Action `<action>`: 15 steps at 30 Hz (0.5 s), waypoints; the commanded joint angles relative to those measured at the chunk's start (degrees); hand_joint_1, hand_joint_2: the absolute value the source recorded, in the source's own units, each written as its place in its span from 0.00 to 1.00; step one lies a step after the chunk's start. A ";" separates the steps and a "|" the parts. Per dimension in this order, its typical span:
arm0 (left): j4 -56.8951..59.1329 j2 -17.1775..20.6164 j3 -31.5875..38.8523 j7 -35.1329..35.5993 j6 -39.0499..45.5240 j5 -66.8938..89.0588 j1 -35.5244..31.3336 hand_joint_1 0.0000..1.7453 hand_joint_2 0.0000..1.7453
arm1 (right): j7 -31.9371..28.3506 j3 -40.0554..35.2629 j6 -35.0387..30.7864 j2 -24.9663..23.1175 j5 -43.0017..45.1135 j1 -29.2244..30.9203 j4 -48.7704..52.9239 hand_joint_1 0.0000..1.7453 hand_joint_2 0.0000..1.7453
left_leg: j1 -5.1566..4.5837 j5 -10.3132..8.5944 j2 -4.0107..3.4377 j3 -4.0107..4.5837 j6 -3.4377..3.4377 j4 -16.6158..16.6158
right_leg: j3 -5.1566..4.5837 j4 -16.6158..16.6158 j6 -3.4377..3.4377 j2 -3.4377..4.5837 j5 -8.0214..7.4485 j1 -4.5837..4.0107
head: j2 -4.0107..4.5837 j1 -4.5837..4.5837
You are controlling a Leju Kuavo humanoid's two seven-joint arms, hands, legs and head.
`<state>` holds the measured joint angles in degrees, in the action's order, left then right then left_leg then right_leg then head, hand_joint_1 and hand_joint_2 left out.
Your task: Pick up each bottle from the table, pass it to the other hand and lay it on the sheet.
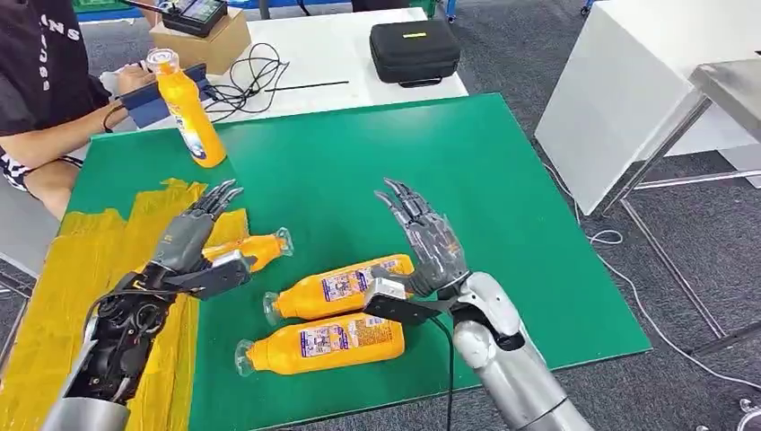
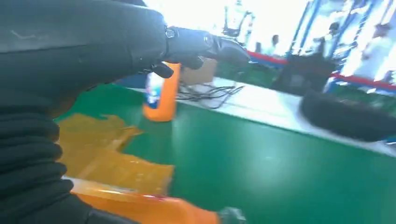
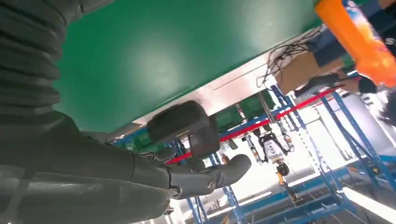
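Note:
Three orange bottles lie on the green mat point(image 1: 502, 197). One point(image 1: 258, 248) rests across the edge of the yellow sheet point(image 1: 81, 269), just under my left hand point(image 1: 193, 241), whose fingers are stretched out and hold nothing. The left wrist view has this bottle point(image 2: 144, 207) close below the hand point(image 2: 93, 46), beside the sheet point(image 2: 112, 161). The other two bottles point(image 1: 345, 287) point(image 1: 323, 343) lie side by side in front. My right hand point(image 1: 422, 244) hovers with spread fingers over the far end of the middle one. A fourth bottle point(image 1: 193, 112) point(image 2: 161, 98) point(image 3: 359, 42) stands at the mat's far left.
A person point(image 1: 36, 99) sits at the far left, one hand point(image 1: 135, 79) close to the standing bottle. A black case point(image 1: 415, 51), a cardboard box point(image 1: 202, 40) and cables point(image 1: 247, 76) lie on the white table behind. Another white table point(image 1: 628, 90) stands to the right.

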<state>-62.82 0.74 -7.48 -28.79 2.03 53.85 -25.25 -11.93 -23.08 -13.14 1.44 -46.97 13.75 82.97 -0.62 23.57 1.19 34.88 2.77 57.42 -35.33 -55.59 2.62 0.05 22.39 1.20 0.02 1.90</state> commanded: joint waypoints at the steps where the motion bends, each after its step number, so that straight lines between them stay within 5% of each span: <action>1: -4.73 2.19 -0.84 -6.59 -4.39 -8.00 1.21 0.00 0.00 | 2.87 0.02 4.10 3.32 -2.89 1.70 -6.01 0.00 1.00 | 0.07 0.10 -0.10 -0.16 -0.10 0.01 | 0.17 0.04 -0.08 0.04 0.06 -0.08 | 0.00 0.00; 7: -11.00 1.99 -1.97 -11.21 -9.18 -16.98 4.52 0.00 0.00 | 3.61 -1.58 8.90 3.27 -6.28 4.53 -12.59 0.00 1.00 | 0.09 0.12 -0.17 -0.17 -0.13 0.01 | 0.19 0.07 -0.09 0.10 0.05 -0.10 | 0.00 0.00; 8: -12.80 2.23 -3.12 -11.21 -9.48 -19.15 5.37 0.00 1.00 | 3.98 -2.38 10.09 2.91 -7.55 5.32 -14.29 0.00 1.00 | 0.04 0.07 -0.13 -0.08 -0.08 -0.01 | 0.10 0.05 -0.06 0.10 0.02 -0.04 | 0.00 0.00; 15: -14.32 1.81 -5.54 -11.21 -10.43 -22.69 5.20 0.00 1.00 | 3.17 -5.74 13.85 1.42 -9.75 9.51 -24.02 0.00 1.00 | 0.09 0.09 -0.14 -0.14 -0.13 0.01 | 0.16 0.05 -0.10 0.08 0.04 -0.10 | 0.00 0.00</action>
<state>-75.08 1.53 -9.14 -40.11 -7.30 33.18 -19.58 -8.39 -24.55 -0.98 3.61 -55.80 16.70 73.35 -0.62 23.57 1.22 34.91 2.77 57.42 -35.34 -55.59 2.62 0.03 22.39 1.20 0.02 1.90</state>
